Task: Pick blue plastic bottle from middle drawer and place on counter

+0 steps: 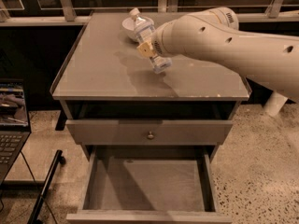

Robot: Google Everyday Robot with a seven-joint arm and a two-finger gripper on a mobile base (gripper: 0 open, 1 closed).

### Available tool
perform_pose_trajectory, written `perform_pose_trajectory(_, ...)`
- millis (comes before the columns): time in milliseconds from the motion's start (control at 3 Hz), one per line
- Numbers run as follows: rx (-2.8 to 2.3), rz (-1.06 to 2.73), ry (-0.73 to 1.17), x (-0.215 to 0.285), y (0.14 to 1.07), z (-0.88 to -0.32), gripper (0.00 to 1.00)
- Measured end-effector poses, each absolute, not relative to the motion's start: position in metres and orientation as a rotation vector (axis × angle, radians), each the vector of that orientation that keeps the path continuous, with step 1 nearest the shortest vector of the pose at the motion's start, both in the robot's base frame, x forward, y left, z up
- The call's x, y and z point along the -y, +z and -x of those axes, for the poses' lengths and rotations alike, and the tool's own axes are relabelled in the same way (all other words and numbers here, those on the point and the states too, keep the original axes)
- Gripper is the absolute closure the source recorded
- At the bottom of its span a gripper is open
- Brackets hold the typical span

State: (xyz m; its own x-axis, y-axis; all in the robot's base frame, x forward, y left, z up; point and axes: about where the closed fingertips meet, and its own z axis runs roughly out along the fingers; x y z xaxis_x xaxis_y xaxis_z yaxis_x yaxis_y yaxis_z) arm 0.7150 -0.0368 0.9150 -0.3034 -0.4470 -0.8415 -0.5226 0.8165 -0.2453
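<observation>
Pincer [150, 50] we find opening around the tilted bottle [143, 31], over the counter [93, 73]. Nearest us, the drawer [149, 185] stands pulled out. Behind the bottle we note a white bowl [127, 26].

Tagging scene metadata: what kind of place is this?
Probably an indoor lab or office test area: open laptop, speckled polished floor, glass railing behind the counter. The gripper releases the blue plastic bottle above that counter.

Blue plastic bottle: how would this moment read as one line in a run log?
gripper: opening on blue plastic bottle, tilted | over counter | middle drawer: open, bare
</observation>
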Motion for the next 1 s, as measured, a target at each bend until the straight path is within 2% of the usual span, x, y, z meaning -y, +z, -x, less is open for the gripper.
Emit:
perform_pose_trajectory(333,-1.944,0.725,0.09,0.0368,0.915,-0.715,0.13)
perform_pose_trajectory(667,-1.944,0.725,0.09,0.0367,0.915,-0.715,0.0)
perform_pose_trajectory(1000,-1.944,0.725,0.09,0.0367,0.915,-0.715,0.0)
